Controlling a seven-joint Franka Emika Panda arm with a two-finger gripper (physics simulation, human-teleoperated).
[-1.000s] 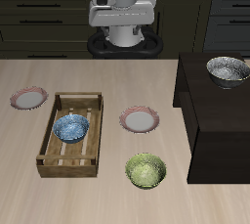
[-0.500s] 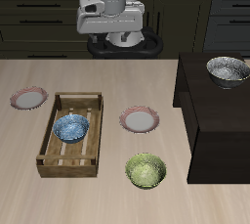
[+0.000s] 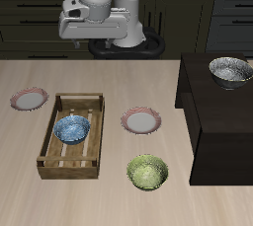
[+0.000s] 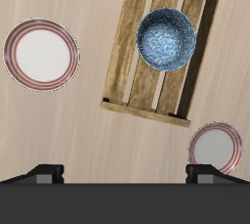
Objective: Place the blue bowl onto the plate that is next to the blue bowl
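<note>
Motion of the white robot arm [image 3: 99, 3] is the one change: over the last second its wrist has swung from the upper middle of the exterior frame toward the upper left, while nothing on the table has shifted. The two-finger gripper [image 4: 125, 174] hangs high with its jaws spread wide and nothing between them. The small light blue bowl with the mottled inside [image 3: 72, 129] sits upright inside the slatted wooden crate [image 3: 47, 143], left of centre in the exterior frame, and the wrist camera now looks straight down on bowl [image 4: 166, 39] and crate [image 4: 137, 71] together. Two look-alike round plates flank the crate: the pink-rimmed plate in the middle of the table [image 3: 141, 121], also seen by the wrist camera [image 4: 41, 54], and the pink-rimmed plate near the left edge of the frame [image 3: 29, 99], likewise in the wrist view [image 4: 217, 147]. Both stand about equally close to the bowl, so I cannot say which is meant. The swing reads as lining up over the crate; descent and grasp are not yet begun. A yellow-green bowl [image 3: 146, 172] sits lower centre, well clear.
</note>
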